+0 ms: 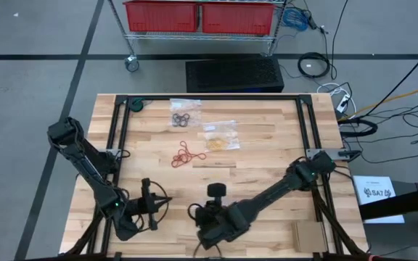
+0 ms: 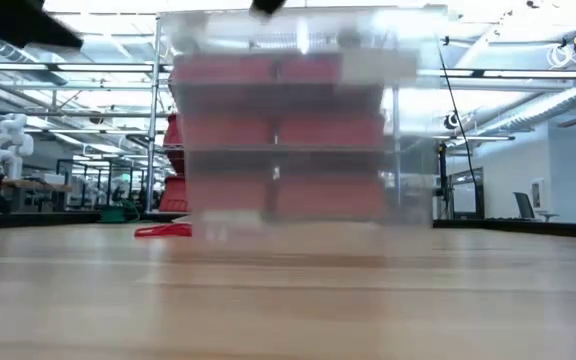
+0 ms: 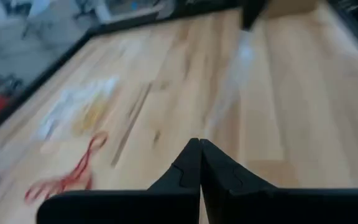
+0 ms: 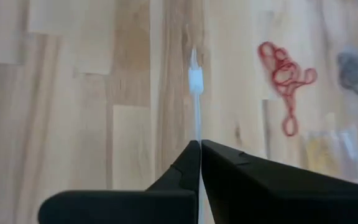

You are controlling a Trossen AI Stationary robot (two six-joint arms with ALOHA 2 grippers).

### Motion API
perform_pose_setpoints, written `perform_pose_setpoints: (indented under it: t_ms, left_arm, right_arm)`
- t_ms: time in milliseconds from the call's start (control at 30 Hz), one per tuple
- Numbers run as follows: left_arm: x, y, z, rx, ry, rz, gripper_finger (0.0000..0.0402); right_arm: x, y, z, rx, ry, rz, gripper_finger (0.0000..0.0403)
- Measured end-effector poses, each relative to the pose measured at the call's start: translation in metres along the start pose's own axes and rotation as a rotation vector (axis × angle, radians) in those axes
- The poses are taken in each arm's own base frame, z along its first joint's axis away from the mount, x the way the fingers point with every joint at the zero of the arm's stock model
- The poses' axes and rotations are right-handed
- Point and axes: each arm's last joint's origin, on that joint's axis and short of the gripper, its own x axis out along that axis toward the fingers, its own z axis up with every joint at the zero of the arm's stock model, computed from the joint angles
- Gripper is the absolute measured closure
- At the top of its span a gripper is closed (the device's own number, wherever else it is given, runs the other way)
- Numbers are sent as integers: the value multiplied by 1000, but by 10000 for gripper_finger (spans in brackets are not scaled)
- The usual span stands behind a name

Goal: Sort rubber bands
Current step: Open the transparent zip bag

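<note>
**Clear bag pinched by both arms, red bands not yet bagged**

Clear plastic is the thing in hand just now. Close to the near edge of the tabletop [image 1: 267, 167], about midway along it, the left jaws and right jaws sit close beside each other, and both pairs are pressed together. An empty clear bag [image 2: 298, 130] appears to be stretched between them. Each wrist view shows a thin translucent strip running out from its own closed jaws, and the low view shows the film hanging upright above the wood. It looks clamped at both ends, though the film is too faint to pick out from above.

Farther in, around the middle of the tabletop, the red rubber bands [image 1: 183, 154] lie loose in a tangled cluster, well apart from both arms. Just beyond them, toward the right, the tan rubber bands [image 1: 220, 138] sit inside a flat bag of their own. Nearest the far edge, the black rubber bands [image 1: 182, 117] lie in another.

Judging by this, black and tan are sorted, and the current step is readying a bag for the red ones. The next move calls for parting the bag's mouth. One arm must then let go and reach the red tangle without letting the film collapse.
</note>
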Motion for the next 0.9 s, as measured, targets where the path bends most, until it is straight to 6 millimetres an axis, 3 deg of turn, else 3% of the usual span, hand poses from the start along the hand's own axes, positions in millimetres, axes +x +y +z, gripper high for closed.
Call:
perform_pose_setpoints:
  t_ms: [167,367,600,900]
  left_arm:
    - [12,-2,20,41,-91,-14,392]
    - [27,1,36,-37,-118,-174,325]
    - [41,-4,33,-48,-102,-251,245]
    - [58,-11,29,-39,-150,-250,235]
  right_arm:
    - [-26,1,-3,-19,-58,-11,403]
    - [-14,8,-13,-80,-22,-56,403]
    - [-13,20,-18,-75,-57,-63,403]
    - [-17,23,-18,-56,-93,-98,403]
